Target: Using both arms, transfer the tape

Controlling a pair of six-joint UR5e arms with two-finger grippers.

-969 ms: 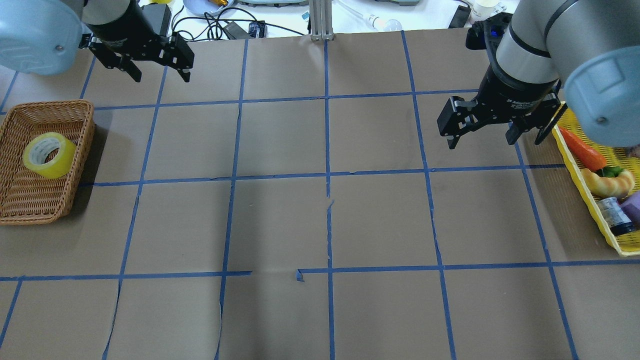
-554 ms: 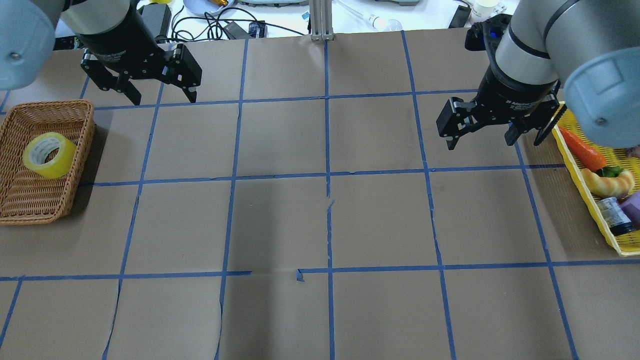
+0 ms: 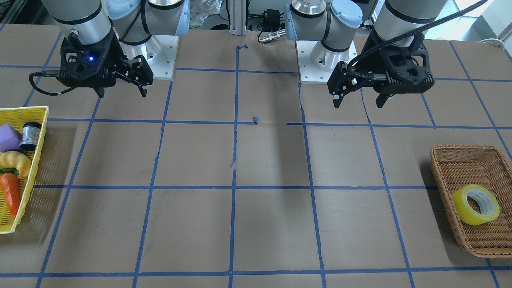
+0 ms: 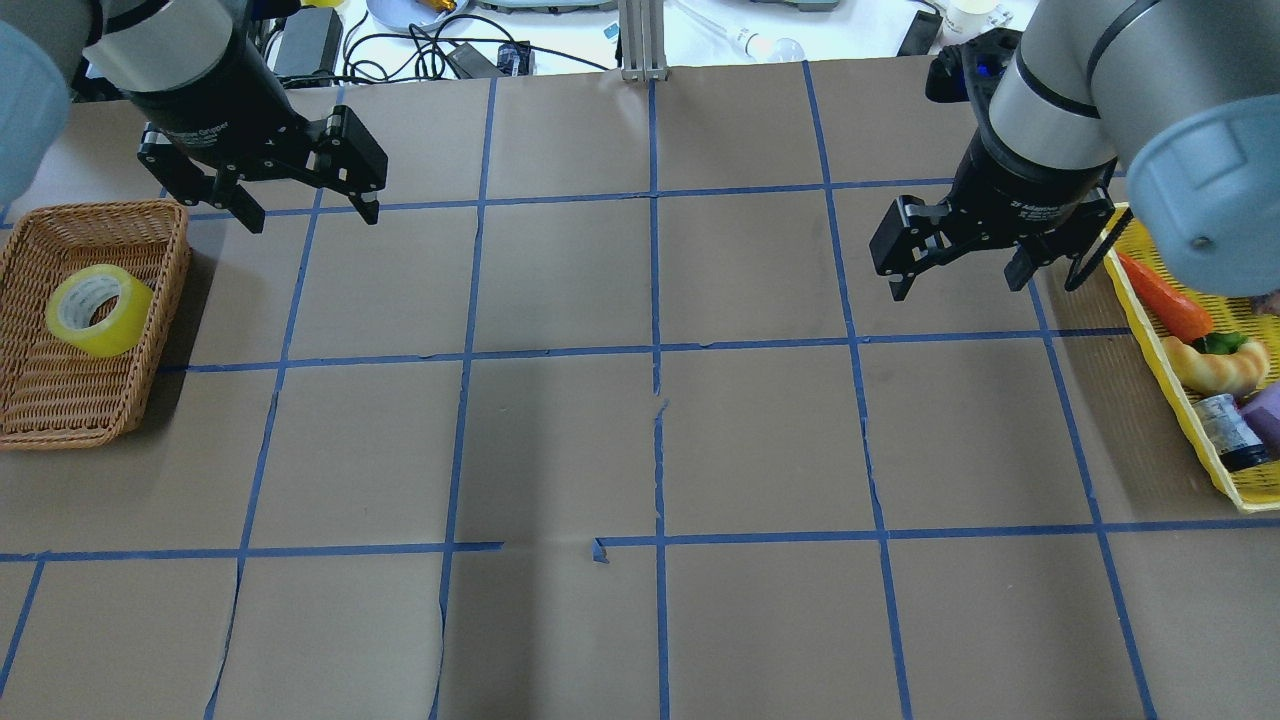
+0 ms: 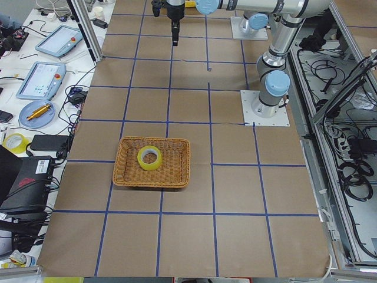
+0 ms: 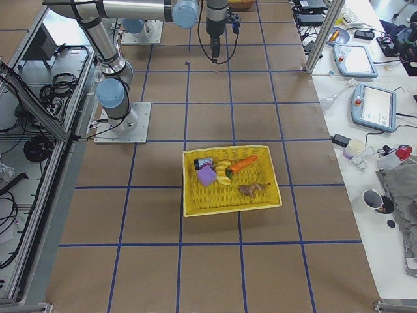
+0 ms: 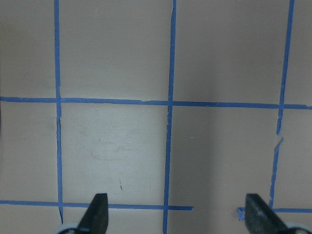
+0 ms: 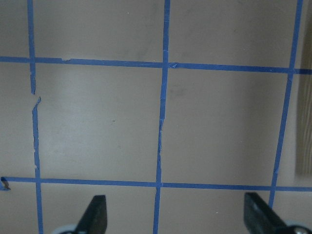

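Bottom of the overhead frame: brown paper-covered table [image 4: 560,450] with blue tape grid lines [image 4: 655,300], a few torn near the centre.

Mid-left edge: wicker basket [image 4: 60,425] with the tape [image 4: 98,310] inside it, in the upper half of the basket. The roll is yellow with a whitish core. It is lying flat, with the hole facing up. Nothing is gripping it.

Mid-right edge: yellow tray [image 4: 1170,400], partly cut off by the frame. It holds a carrot toy [image 4: 1165,297], a croissant toy [image 4: 1215,368], a small dark jar [image 4: 1228,432] and a purple block [image 4: 1265,415].

Upper left: left gripper [image 4: 312,218] hangs above the paper, pointing down, jaws spread wide and empty. It sits just above and to the right of the basket's top right corner, apart from the tape. The left wrist view shows both fingertips [image 7: 97,214] far apart, with only paper and grid lines between them.

Upper right: right gripper [image 4: 958,287] is also pointing down, jaws wide and holding nothing. It sits just left of the tray's top end. The right wrist view shows its fingertips [image 8: 95,214] wide apart over bare grid.

Top edge, beyond the paper: a white bench with cables [image 4: 420,45] and an aluminium post [image 4: 640,40] at top centre.
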